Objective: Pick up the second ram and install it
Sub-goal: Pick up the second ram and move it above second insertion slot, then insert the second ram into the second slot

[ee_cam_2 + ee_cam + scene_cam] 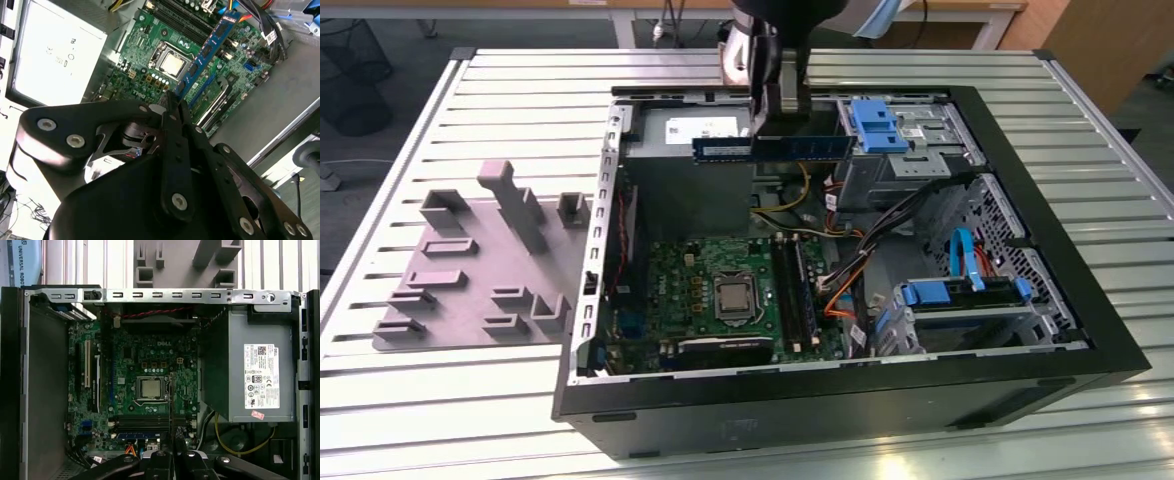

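Fingers (781, 125) are pinched shut on the second ram (774, 147), gripping it around the middle with both ends poking out sideways. The stick hangs level up in the air over the open PC case (1067, 330). In the exterior view it lines up with the power supply (687, 128) end, well clear of the green motherboard (707, 285) below. The case sits on the slatted surface (520, 90).

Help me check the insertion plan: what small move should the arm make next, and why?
Probably turn the wrist until the stick lies along the slots. The gripper is shut on the second ram, held high above the case, and it runs crosswise to the black slots, so lining up likely comes before descending.
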Robot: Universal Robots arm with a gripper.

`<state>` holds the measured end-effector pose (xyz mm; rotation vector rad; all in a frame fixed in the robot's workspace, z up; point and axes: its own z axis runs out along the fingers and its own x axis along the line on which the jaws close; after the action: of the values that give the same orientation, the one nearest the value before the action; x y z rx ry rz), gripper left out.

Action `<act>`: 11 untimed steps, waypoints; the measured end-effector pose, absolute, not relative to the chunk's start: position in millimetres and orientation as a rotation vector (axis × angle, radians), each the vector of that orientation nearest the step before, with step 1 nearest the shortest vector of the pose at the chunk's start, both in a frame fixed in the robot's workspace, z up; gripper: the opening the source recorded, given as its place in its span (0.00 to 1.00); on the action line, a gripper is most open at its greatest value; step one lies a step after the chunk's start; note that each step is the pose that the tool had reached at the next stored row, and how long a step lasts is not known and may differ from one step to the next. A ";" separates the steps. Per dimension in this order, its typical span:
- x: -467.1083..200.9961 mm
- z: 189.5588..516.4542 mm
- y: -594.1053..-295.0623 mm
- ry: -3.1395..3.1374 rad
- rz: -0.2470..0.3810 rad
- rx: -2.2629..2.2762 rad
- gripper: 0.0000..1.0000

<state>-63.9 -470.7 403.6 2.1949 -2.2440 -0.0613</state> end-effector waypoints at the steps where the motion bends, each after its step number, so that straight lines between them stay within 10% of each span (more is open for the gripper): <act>1: -64.0 403.6 -470.7 -2.244 -0.061 2.195 0.14; 11: -63.6 403.7 -470.7 -2.244 -0.061 2.195 0.14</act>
<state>-63.6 -470.7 403.7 2.1948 -2.2440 -0.0613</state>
